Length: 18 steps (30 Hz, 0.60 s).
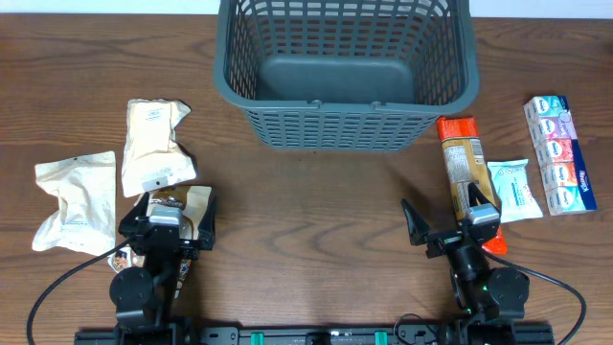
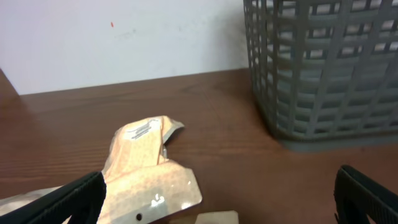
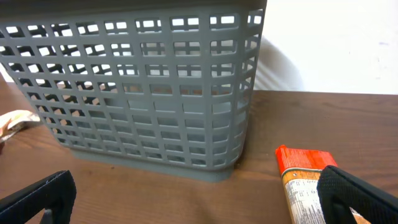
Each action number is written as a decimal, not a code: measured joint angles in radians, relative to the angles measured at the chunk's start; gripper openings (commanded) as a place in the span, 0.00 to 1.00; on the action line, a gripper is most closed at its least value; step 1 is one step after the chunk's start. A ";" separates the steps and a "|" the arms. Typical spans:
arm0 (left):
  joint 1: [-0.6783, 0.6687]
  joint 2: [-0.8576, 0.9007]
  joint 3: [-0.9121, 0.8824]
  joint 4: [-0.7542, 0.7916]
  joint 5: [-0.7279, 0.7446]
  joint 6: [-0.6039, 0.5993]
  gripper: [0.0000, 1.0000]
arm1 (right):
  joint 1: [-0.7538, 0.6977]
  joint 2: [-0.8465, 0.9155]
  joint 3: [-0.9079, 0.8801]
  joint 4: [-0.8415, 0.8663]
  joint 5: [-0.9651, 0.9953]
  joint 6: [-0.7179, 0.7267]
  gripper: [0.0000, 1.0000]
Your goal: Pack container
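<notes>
The container (image 1: 345, 126), a large dark grey lattice basket, stands at the back middle of the table with nothing inside. In the wrist views the container (image 2: 323, 74) is ahead to the right for the left arm, and the container (image 3: 137, 87) fills the upper left for the right arm. My left gripper (image 1: 172, 213) is open near the front left, over a tan food pouch (image 2: 146, 168). My right gripper (image 1: 448, 228) is open near the front right, its right finger over the lower end of an orange packet (image 1: 463, 161) (image 3: 305, 180). Neither holds anything.
Two cream pouches (image 1: 153, 144) (image 1: 72, 201) lie at the left. A pale blue packet (image 1: 512, 189) and a long multicoloured box (image 1: 560, 153) lie at the right. Bare wood stretches between the arms and the basket.
</notes>
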<state>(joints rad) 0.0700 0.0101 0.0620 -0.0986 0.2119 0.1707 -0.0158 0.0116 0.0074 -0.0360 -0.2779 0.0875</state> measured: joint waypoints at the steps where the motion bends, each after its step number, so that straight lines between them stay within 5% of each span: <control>1: 0.000 0.000 -0.004 0.017 0.003 -0.014 0.99 | 0.000 0.000 0.000 0.011 -0.002 -0.001 0.99; 9: 0.000 0.004 0.043 0.055 0.045 -0.095 0.99 | 0.000 0.000 0.055 0.075 -0.016 -0.043 0.99; 18: 0.000 0.196 0.434 -0.027 0.115 -0.180 0.99 | 0.000 0.010 0.327 0.068 -0.023 -0.051 0.99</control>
<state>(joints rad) 0.0700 0.2062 0.4957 -0.1257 0.3271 -0.0090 -0.0158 0.0219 0.3347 0.0322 -0.3004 0.0368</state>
